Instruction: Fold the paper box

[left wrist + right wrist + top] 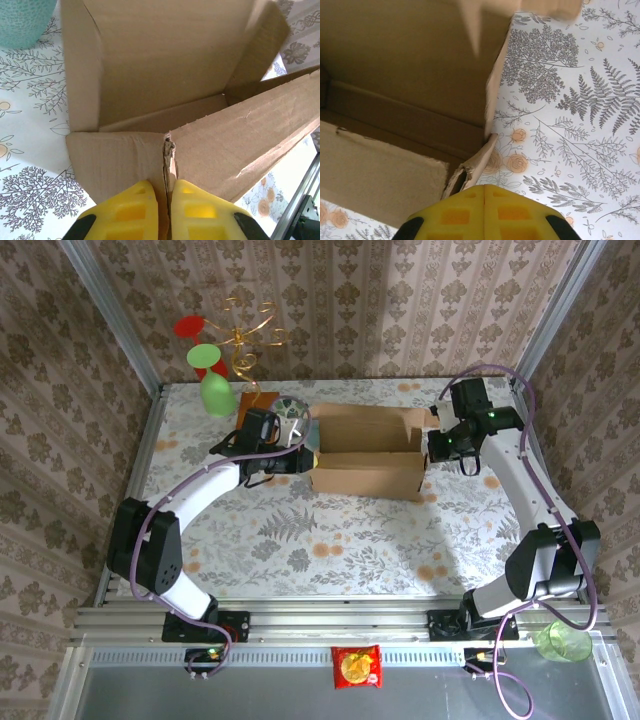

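Observation:
The paper box (pixel 365 450) is a plain brown carton standing open-topped in the middle of the table, flaps up. My left gripper (pixel 303 456) is at its left end. In the left wrist view the yellow fingers (pixel 135 210) are shut on a torn cardboard corner edge of the paper box (pixel 150 60), which sticks up between them. My right gripper (pixel 432 446) is at the box's right end. Its yellow pads (pixel 465 215) meet with no gap, and a frayed corner of the paper box (pixel 395 75) ends right at the right gripper's (pixel 484 192) tips. No cardboard shows between them.
A green cup (pixel 217 395), a wooden slab (pixel 258 400) and a gold wire stand (pixel 245 330) sit at the back left, close behind my left arm. A snack packet (pixel 356 667) and another green cup (pixel 565 640) lie off the floral table (pixel 330 540), at the front.

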Controlling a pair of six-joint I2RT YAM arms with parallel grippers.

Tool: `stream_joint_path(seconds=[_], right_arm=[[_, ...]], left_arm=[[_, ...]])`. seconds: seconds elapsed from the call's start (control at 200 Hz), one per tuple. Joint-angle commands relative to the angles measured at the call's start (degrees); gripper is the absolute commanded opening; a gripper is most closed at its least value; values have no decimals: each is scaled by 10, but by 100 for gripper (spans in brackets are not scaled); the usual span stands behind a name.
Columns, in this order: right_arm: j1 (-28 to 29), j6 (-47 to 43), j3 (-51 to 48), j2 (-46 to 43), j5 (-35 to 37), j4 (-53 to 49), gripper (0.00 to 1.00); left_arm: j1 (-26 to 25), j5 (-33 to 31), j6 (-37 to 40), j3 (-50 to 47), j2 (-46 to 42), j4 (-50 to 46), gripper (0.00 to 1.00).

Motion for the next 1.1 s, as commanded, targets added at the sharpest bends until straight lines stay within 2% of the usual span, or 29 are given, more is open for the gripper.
stream_joint_path(seconds=[0.0, 0.165, 0.295, 0.41, 0.575, 0.925, 1.095], right_arm=[[10, -6, 13, -12, 15, -2, 2], [20, -8, -12, -25, 34, -2, 0], [10, 28, -25, -52, 67, 20, 0], [-35, 79, 0, -46, 28, 29, 14], [-85, 108, 68, 27, -47, 39, 34], [-101, -1, 237, 255, -100, 23, 43], [-102, -14, 270, 287, -106, 54, 44]], left_arm=[[3, 9, 0, 23, 9, 7, 4], [3, 10, -7, 16, 10, 17, 5], [2, 7, -7, 16, 10, 14, 5], [1, 4, -6, 19, 10, 10, 5], [0, 1, -6, 21, 14, 10, 5], [0, -5, -4, 26, 21, 6, 5], [0, -7, 1, 34, 26, -4, 5]])
